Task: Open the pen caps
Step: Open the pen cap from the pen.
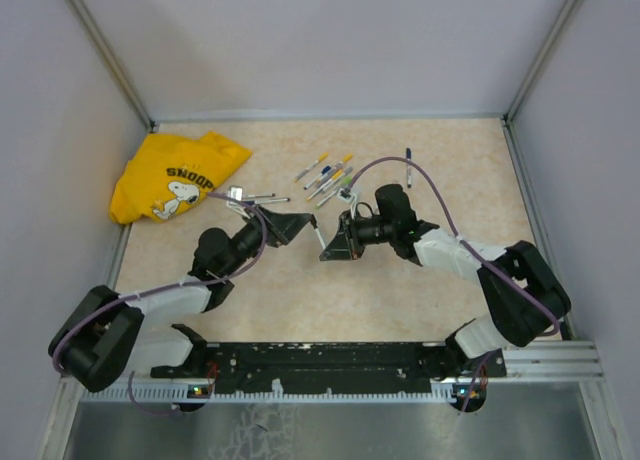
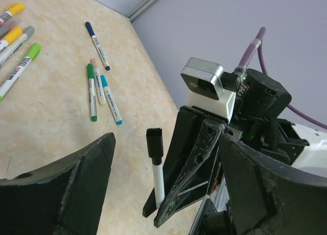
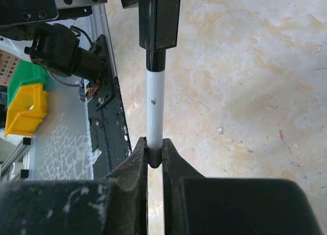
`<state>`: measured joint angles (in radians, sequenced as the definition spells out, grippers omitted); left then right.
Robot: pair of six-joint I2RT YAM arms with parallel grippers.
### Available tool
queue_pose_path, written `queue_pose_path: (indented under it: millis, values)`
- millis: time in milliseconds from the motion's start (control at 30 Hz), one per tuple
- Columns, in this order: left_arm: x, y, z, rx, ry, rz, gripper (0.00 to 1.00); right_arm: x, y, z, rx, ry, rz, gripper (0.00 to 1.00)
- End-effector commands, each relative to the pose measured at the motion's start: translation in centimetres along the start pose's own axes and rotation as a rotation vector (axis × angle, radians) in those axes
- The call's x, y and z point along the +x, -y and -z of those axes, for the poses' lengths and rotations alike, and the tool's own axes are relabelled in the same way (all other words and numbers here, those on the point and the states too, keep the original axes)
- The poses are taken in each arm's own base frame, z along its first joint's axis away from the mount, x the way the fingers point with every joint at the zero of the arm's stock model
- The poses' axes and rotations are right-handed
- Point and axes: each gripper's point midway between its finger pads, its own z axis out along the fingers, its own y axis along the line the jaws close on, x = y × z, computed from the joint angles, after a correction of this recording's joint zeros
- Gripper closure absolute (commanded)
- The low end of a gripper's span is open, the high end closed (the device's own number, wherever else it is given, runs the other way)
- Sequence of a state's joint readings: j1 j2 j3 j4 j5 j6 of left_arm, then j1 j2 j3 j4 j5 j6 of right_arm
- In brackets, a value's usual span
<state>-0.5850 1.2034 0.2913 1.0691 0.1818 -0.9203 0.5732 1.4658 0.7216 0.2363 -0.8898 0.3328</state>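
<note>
A: Left jaws?
B: Spread wide, empty. Black pen cap (image 2: 154,142) sits just ahead, in line with their gap.
A: Axis?
B: Pen barrel (image 3: 155,107) runs straight back into right jaws, clamped on it. Left arm nearer the cap.

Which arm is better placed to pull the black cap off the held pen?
Left. The right end effector is shut on the pen barrel. The left end effector is open with the black cap between its fingers, so it likely just closes and pulls.
</note>
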Motion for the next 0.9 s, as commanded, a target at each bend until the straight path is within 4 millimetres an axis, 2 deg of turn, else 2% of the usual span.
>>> queue_pose_path:
  millis: [0, 433, 633, 733, 800, 867]
  values:
    - [-0.3, -0.2, -1.8, -0.024, 0.018, -0.057, 0.15, -2.3, -0.3, -0.1, -0.008, 0.039, 0.072, 1.00]
    - [1.6, 0.7, -3.4, 0.058, -0.071, -0.037, 0.53, -2.3, -0.2, -0.1, -0.008, 0.037, 0.075, 1.00]
    - [2.3, 1.1, -3.4, 0.084, -0.100, -0.035, 0.57, -2.3, -0.2, -0.1, -0.006, 0.038, 0.078, 1.00]
    - [2.6, 1.1, -3.3, 0.093, -0.109, -0.034, 0.64, -2.3, -0.1, -0.1, -0.002, 0.035, 0.080, 1.00]
    - [2.7, 1.4, -3.3, 0.108, -0.118, -0.035, 0.72, -2.3, -0.1, 0.0, -0.001, 0.035, 0.082, 1.00]
    - [2.9, 1.4, -3.2, 0.113, -0.123, -0.035, 0.87, -2.4, -0.2, 0.0, -0.001, 0.036, 0.085, 1.00]
